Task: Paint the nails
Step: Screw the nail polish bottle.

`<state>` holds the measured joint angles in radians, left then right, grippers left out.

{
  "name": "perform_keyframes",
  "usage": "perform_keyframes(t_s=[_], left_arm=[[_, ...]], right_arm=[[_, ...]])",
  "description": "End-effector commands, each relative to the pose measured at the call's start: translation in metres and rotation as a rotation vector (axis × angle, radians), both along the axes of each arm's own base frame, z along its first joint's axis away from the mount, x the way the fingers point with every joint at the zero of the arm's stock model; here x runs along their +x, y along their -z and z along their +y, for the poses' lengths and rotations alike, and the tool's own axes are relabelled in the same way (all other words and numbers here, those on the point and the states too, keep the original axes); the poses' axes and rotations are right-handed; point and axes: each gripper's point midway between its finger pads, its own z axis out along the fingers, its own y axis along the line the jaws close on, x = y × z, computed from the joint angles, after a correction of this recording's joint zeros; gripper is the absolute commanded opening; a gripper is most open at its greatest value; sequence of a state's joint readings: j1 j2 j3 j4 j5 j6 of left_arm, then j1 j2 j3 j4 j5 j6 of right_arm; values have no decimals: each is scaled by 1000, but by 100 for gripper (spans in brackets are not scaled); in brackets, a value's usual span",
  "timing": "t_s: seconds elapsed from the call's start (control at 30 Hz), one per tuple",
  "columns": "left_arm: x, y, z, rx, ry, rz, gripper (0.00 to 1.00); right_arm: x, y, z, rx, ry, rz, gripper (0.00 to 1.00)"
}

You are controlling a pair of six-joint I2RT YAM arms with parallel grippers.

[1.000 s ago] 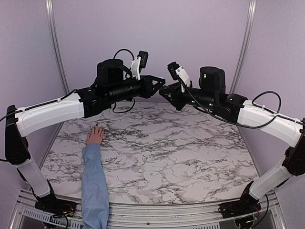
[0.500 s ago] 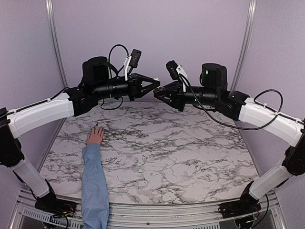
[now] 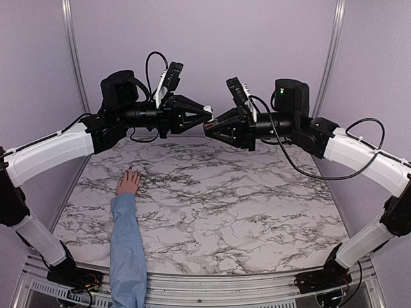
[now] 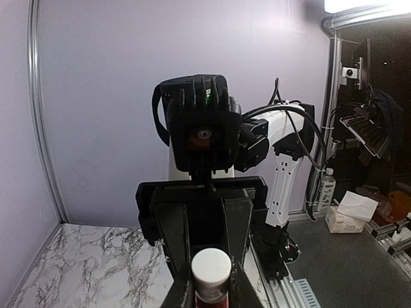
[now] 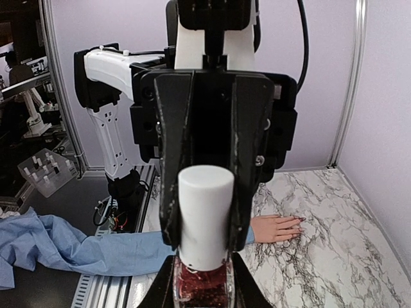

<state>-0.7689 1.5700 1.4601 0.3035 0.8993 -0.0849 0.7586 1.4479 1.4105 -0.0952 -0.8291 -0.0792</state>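
A small dark-red bottle point(image 5: 200, 287) with a white cap point(image 5: 204, 215) hangs upright in mid-air above the far middle of the marble table point(image 3: 244, 205). My right gripper point(image 5: 200, 290) is shut on its glass body. My left gripper point(image 4: 211, 289) comes from the opposite side and is shut on the white cap point(image 4: 211, 264). In the top view the two grippers, left point(image 3: 207, 114) and right point(image 3: 209, 127), meet tip to tip. A light-skinned hand point(image 3: 128, 183) in a light blue sleeve point(image 3: 126, 244) lies flat on the table's left side. The nails point(image 5: 299, 221) show as tiny dark tips.
Purple walls close the back and sides, with metal posts point(image 3: 72, 51) in the corners. An aluminium rail point(image 3: 212, 289) with both arm bases runs along the near edge. The forearm and sleeve stretch from that edge to the hand.
Both wrists have levelled out and the meeting point of the grippers has shifted slightly left. The left arm's elbow has swung further left. The hand has stayed still.
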Motion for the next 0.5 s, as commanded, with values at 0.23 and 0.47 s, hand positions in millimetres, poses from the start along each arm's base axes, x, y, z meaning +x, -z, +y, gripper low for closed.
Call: perform_keyframes(t_s=[0.23, 0.47], left_arm=[[44, 16, 16, 60, -246, 128, 34], [60, -4, 35, 3, -414, 123, 46]], right_arm=[[-4, -57, -5, 135, 49, -189, 0], [37, -40, -9, 80, 278, -145, 0]])
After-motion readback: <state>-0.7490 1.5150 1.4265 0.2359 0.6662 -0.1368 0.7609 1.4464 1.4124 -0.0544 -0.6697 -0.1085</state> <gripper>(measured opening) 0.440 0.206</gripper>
